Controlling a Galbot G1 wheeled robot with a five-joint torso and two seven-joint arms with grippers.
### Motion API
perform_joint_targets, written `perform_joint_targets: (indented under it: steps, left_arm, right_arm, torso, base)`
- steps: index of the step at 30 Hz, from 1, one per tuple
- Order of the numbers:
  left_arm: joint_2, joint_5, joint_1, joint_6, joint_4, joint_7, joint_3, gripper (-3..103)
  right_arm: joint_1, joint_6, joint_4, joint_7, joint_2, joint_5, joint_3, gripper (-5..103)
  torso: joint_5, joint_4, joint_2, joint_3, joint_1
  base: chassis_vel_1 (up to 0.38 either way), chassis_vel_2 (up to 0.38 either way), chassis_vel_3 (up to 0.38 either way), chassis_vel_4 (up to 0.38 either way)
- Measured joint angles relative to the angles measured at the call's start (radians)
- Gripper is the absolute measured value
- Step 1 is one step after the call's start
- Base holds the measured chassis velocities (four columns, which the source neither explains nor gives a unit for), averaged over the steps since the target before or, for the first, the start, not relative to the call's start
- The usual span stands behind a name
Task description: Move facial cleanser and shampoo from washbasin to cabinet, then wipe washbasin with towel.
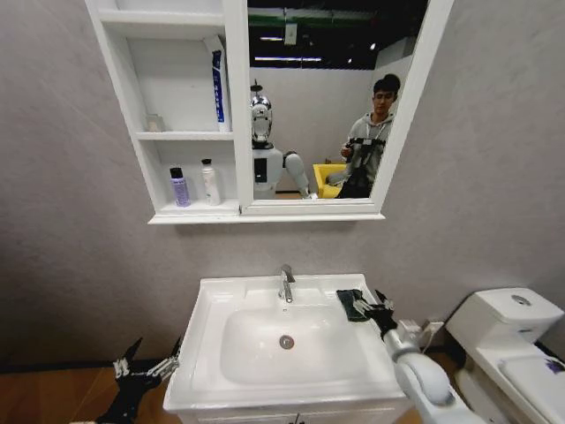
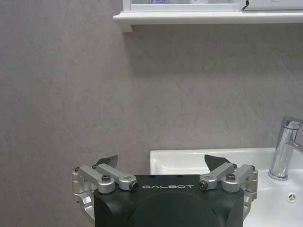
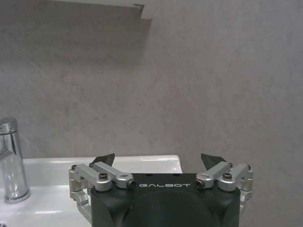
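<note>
- The left pincer (image 1: 146,365) hangs low beside the washbasin's left edge, over the wood floor (image 1: 44,393); its fingers stand wide apart with nothing between them.
- The wall (image 1: 62,221) is grey and faintly mottled.
- The cabinet (image 1: 181,216) hangs on it above the washbasin; its lowest shelf holds a purple bottle (image 1: 179,187) and a white bottle (image 1: 210,183) side by side, and the shelf above has a tall white-and-blue tube (image 1: 217,88) standing upright.
- The mirror (image 1: 327,97) joins the cabinet's right side.
- The washbasin (image 1: 212,305) is white, with a chrome faucet (image 1: 286,283) at the back centre.
- The towel (image 1: 352,304) lies on the washbasin's back right corner.
- The right pincer (image 1: 378,309) sits at the towel's right edge, fingers spread apart, gripping nothing.
- A white toilet (image 1: 508,331) stands at far right.
</note>
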Motion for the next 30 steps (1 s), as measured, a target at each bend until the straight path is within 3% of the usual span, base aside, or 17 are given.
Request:
perform_joint_targets:
  steps: [1,4,6,7,14,19,21,30]
  left_arm:
    - [0.0,0.0,0.0,0.0,0.0,0.0,0.0,100]
    - [0.0,0.0,0.0,0.0,0.0,0.0,0.0,100]
    - [0.0,0.0,0.0,0.0,0.0,0.0,0.0,100]
    - [0.0,0.0,0.0,0.0,0.0,0.0,0.0,100]
    - [0.0,0.0,0.0,0.0,0.0,0.0,0.0,100]
    - [0.0,0.0,0.0,0.0,0.0,0.0,0.0,100]
    - [0.0,0.0,0.0,0.0,0.0,0.0,0.0,100]
    - [0.0,0.0,0.0,0.0,0.0,0.0,0.0,100]
  right_arm:
    - [0.0,0.0,0.0,0.0,0.0,0.0,0.0,99]
    - [-0.261,0.12,0.132,-0.015,0.078,-0.087,0.043,100]
    - [-0.308,0.148,0.156,-0.013,0.093,-0.122,0.033,100]
    - [-0.352,0.166,0.186,-0.005,0.109,-0.157,0.006,100]
    - [-0.499,0.2,0.273,0.015,0.179,-0.255,-0.063,100]
    - [-0.509,0.195,0.29,0.016,0.18,-0.243,-0.068,100]
    - [-0.499,0.141,0.314,0.026,0.173,-0.181,-0.067,100]
    - [-0.472,0.074,0.364,0.023,0.159,-0.158,-0.066,100]
  torso:
    - [0.0,0.0,0.0,0.0,0.0]
    - [-0.0004,-0.0009,0.0,0.0,0.0]
    - [-0.0005,-0.0009,0.0,0.0,0.0]
    - [-0.0003,0.0006,0.0,0.0,-0.001]
    - [-0.0004,-0.0001,0.0,0.0,0.0]
    - [-0.0001,0.0003,0.0,0.0,0.0]
    - [-0.0001,0.0003,0.0,0.0,0.0]
    - [-0.0001,0.0001,0.0,0.0,0.0]
  base:
    - [0.0,0.0,0.0,0.0]
    - [0.0,0.0,0.0,0.0]
    - [0.0,0.0,0.0,0.0]
    - [0.0,0.0,0.0,0.0]
    - [0.0,0.0,0.0,0.0]
    - [0.0,0.0,0.0,0.0]
    - [0.0,0.0,0.0,0.0]
    - [0.0,0.0,0.0,0.0]
